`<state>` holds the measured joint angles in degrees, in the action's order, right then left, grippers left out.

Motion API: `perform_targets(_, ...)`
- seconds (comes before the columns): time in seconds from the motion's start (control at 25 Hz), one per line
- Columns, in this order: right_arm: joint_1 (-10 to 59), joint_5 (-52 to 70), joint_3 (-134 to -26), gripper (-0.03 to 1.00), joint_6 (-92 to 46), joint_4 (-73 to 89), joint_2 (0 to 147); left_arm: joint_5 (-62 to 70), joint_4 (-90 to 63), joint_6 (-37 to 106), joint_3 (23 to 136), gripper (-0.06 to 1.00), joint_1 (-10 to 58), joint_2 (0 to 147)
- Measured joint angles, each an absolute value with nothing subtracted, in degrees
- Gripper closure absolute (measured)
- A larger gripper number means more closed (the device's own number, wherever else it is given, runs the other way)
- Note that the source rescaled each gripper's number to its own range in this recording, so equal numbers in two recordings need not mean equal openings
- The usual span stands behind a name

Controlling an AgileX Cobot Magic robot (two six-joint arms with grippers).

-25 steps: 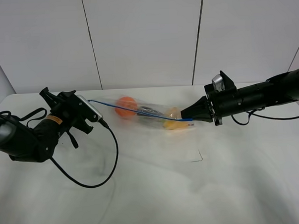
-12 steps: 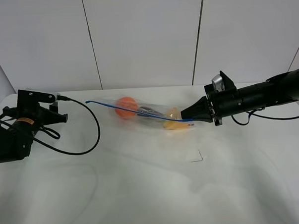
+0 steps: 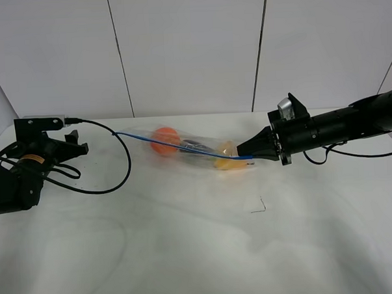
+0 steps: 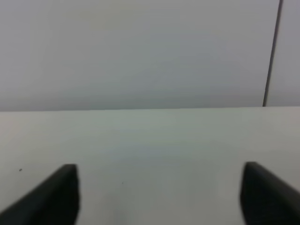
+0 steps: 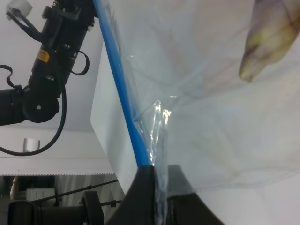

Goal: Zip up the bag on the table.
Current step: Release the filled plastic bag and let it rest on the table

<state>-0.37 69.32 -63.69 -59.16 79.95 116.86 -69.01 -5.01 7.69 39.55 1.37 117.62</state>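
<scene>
1. Bag (image 3: 189,149): it is on the table (image 3: 187,251), extending from the tip of the right pincer (image 3: 253,151) toward the left pincer (image 3: 71,142).

2. Contents, seen through the clear film:
- a yellow item (image 3: 228,162) lies just beside the right pincer's tip;
- a dark item (image 3: 194,146) lies farther from that tip, at mid-bag;
- an orange item (image 3: 164,140) lies farthest from it, near the bag's free end.

3. Zip strip (image 3: 176,148): this blue line runs from the right pincer's tip along the bag's edge. It ends well short of the left pincer.

4. Right pincer: the fingers are closed on the bag. The right wrist view shows them pinching the film, with the strip entering the grip.

5. Left pincer: the left wrist view shows the fingers (image 4: 61,190) spread wide, with only tabletop between them. The pincer sits well apart from the bag.

6. Edges and room:
- The table's far edge meets the wall (image 3: 192,49) a short way behind the bag.
- A cable (image 3: 122,170) loops over the tabletop between the left pincer and the strip's free end, passing near that end.
- A wide span of white tabletop lies on the near side of both pincers.
- A small dark mark (image 3: 258,207) sits on the table on the near side of the right pincer's tip, apart from the bag.
</scene>
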Motion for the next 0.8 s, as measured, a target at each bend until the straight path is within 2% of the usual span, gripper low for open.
perform_targets(0.12, -0.4, 69.3, -63.7, 0.96, -59.2, 80.0, 116.9, -63.0, -5.1, 8.0, 39.6, -0.03, 1.4, 117.4)
perform_targets(0.4, -0.4, 69.3, -63.7, 0.96, -59.1, 80.0, 116.9, -38.3, -4.9, 7.5, 43.6, -0.06, 1.4, 109.3)
perform_targets(0.6, -0.4, 69.3, -63.7, 0.96, -59.1, 80.0, 116.9, -10.0, -4.4, 9.2, 53.9, -0.06, 1.4, 103.7)
perform_targets(0.8, -0.4, 69.3, -63.7, 0.96, -59.1, 80.0, 116.9, 20.8, -4.9, 8.5, 69.4, -0.06, 1.4, 104.0)
